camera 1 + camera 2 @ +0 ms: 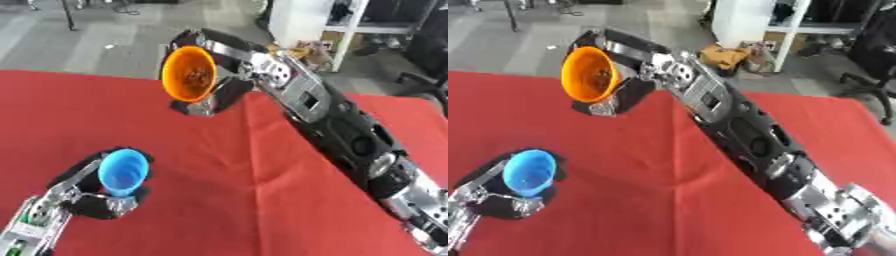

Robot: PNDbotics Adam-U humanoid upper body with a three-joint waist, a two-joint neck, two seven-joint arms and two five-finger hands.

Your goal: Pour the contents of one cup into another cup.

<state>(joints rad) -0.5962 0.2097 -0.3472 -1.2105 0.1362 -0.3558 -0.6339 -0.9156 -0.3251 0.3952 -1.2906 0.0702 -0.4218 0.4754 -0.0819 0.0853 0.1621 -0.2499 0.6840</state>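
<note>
Left eye view: my right hand (229, 75) fingers wrapped round orange cup (189, 73), tilted, mouth facing me, something dark inside. Blue cup (122, 171) clamped in left hand (87, 192) fingers, low over red table (219, 190). Orange well apart, up-right of blue; must close gap.

The right robot hand (219, 90) holds an orange cup (188, 73) tilted; the left robot hand (87, 197) grips a blue cup (122, 171).
</note>
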